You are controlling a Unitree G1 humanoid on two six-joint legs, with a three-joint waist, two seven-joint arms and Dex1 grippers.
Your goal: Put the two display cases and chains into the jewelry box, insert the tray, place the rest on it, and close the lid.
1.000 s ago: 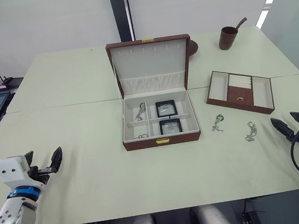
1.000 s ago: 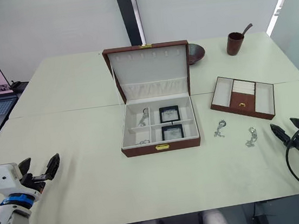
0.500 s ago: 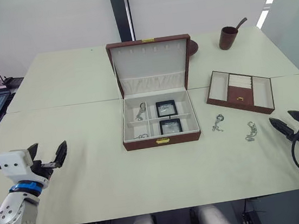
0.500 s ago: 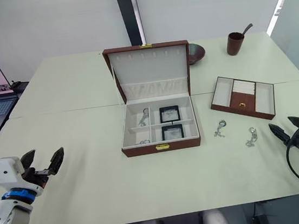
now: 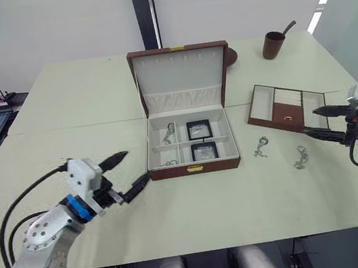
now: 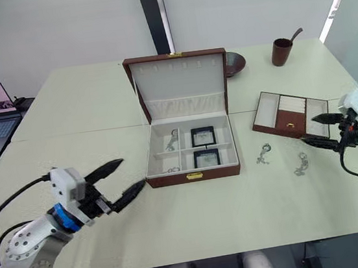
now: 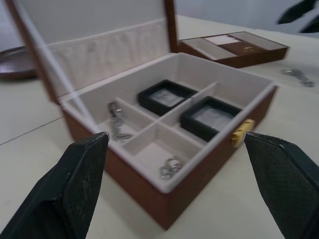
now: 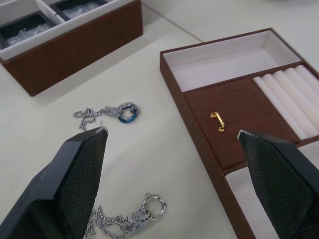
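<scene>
Both my arms have swung in from the table's near edge within the last second. My left end effector [image 5: 123,175], fingers spread wide and holding nothing, now sits just off the front left corner of the large reddish-brown, cream-lined jewelry box [image 5: 191,147]. My right end effector [image 5: 319,122], also open and empty, has come up beside the shallow reddish-brown tray with its cream compartments and small gold knob [image 5: 286,110], which lies on the pale green table [image 5: 83,100] to the right of the box.

Inside the box, the two small square black display cases with clear windows [image 5: 200,139] already sit in the right-hand compartments, one behind the other, and two thin silver chains [image 7: 115,123] lie in the left-hand ones. The cream-lined hinged lid [image 5: 180,75] stands upright and open. Two more silver chains with ring ends [image 8: 107,113] lie loose on the table in front of the tray, near my right fingers.

I judge the first loading step done. My right arm's approach suggests the tray is next: lifting it into the box, with my left steadying the box. The loose chains then go on top.
</scene>
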